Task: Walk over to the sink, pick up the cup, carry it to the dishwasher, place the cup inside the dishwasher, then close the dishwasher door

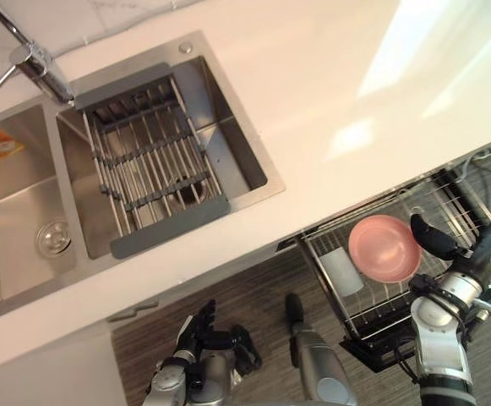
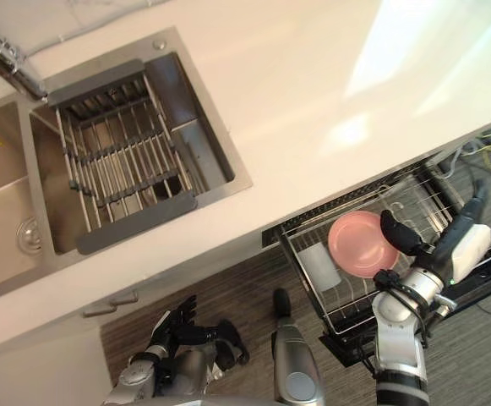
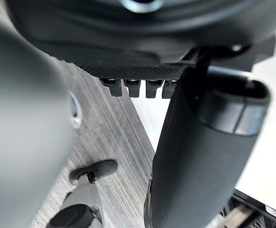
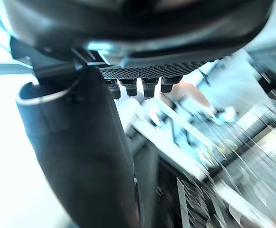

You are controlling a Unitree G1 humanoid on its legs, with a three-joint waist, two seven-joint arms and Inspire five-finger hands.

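Sink (image 1: 8, 220) with drainer rack (image 1: 148, 161): set in the white worktop (image 1: 313, 101), well beyond the left fingers.
Left hand (image 1: 196, 331): low over the floor, fingers released, empty.
Cup (image 1: 344, 271): in the dishwasher rack (image 1: 380, 315), beside a pink bowl (image 1: 384, 248), left of the right fingers.
Right hand (image 1: 438, 241): fingers released, empty, just beside the bowl.

1 cup (image 1: 344, 271); 1 pink dish (image 1: 384, 248); 2 basins (image 1: 13, 228); 1 tap (image 1: 38, 68)

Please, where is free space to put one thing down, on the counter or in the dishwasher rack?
Free: the white counter between sink and dishwasher rack; the rack's far wires beyond the pink bowl. Crowded: the rack's near corner, with cup, bowl and right robot hand.
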